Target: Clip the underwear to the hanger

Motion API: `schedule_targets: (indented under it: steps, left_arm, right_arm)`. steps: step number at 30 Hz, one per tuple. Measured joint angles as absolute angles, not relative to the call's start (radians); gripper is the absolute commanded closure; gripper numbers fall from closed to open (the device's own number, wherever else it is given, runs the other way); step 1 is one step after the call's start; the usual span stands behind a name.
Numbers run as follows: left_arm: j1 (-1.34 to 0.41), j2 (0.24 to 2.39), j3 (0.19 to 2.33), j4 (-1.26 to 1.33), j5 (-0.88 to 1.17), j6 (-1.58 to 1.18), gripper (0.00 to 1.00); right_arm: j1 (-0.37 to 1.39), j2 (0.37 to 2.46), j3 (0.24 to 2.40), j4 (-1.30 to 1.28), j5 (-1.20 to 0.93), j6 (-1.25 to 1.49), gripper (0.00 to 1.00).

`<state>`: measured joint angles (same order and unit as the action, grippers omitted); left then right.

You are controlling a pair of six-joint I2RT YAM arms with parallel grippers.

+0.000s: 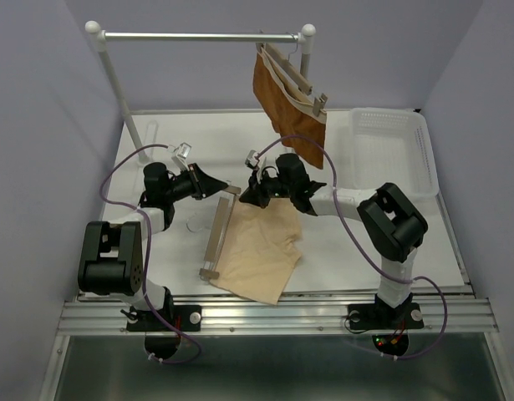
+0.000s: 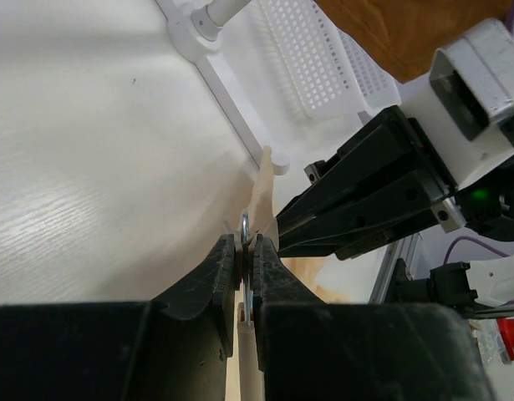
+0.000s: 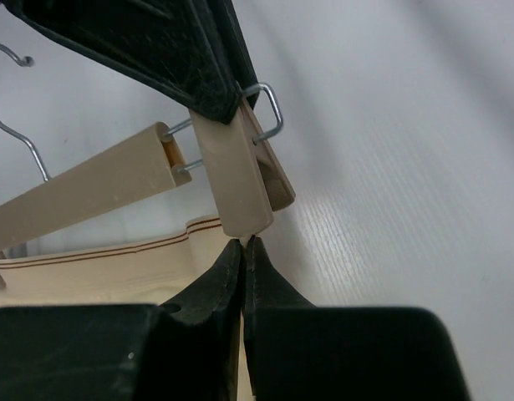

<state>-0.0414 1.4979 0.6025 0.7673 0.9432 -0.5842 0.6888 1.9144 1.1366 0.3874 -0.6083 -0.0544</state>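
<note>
The hanger (image 1: 216,234) lies on the table, its wooden bar running from near to far, with the beige underwear (image 1: 261,251) spread beside it on the right. My left gripper (image 1: 226,187) is shut on the hanger's far-end clip (image 3: 240,175); in the left wrist view the fingertips (image 2: 246,242) pinch the clip's wood and wire. My right gripper (image 1: 244,199) is shut just under that clip's mouth, and a thin sliver of pale cloth shows between its tips (image 3: 242,244). The striped waistband (image 3: 98,263) leads up to them. The hanger's bar (image 3: 81,192) and hook show to the left.
A white rack's rail (image 1: 198,37) spans the back, carrying a second wooden hanger with rust-brown cloth (image 1: 286,104). A white perforated basket (image 1: 390,146) sits at the back right. The rack's left post (image 1: 127,104) rises at the back left.
</note>
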Motion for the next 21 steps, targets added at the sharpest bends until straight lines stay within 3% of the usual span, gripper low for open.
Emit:
schedule_targets:
  steps: [21]
  left_arm:
    - [-0.035,1.544,0.595,0.891,0.981,-0.655,1.00]
  right_arm:
    - [0.688,1.889,1.134,0.429,-0.573,0.017,0.99]
